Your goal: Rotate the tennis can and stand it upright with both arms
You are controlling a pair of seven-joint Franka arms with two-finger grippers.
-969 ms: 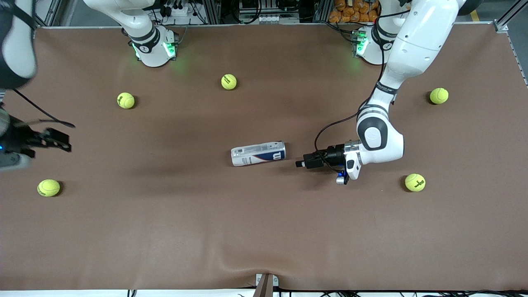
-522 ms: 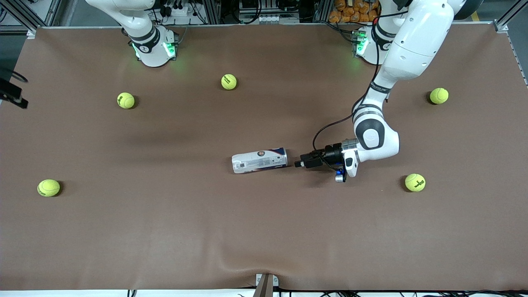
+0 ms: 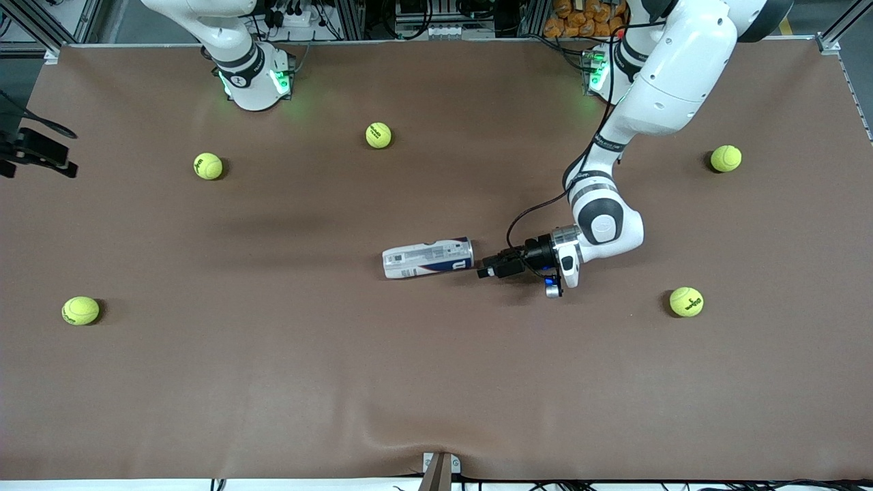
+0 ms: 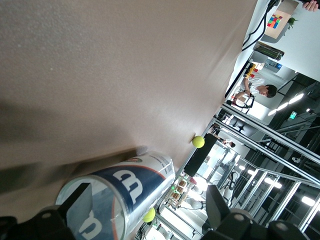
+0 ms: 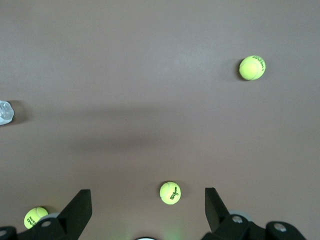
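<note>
Tennis can (image 3: 427, 258) — a single one — lies on its side near the middle of the brown bench (image 3: 341, 382), its navy end with the white W pointing toward the left arm's end. Just beside that end sits the left claw (image 3: 485, 271), low over the bench, fingers spread apart and gripping nothing; its wrist view shows the can's clear end (image 4: 117, 197) close up between the two dark fingers (image 4: 75, 200), a detail the front view does not give. Five yellow-green tennis balls lie scattered well apart — (image 3: 378, 135), (image 3: 208, 166), (image 3: 726, 158), (image 3: 686, 301), (image 3: 80, 310). The right claw (image 3: 37, 153) waits over the bench edge at the right arm's end, its fingers (image 5: 80, 205) released and wide in its own wrist view.
</note>
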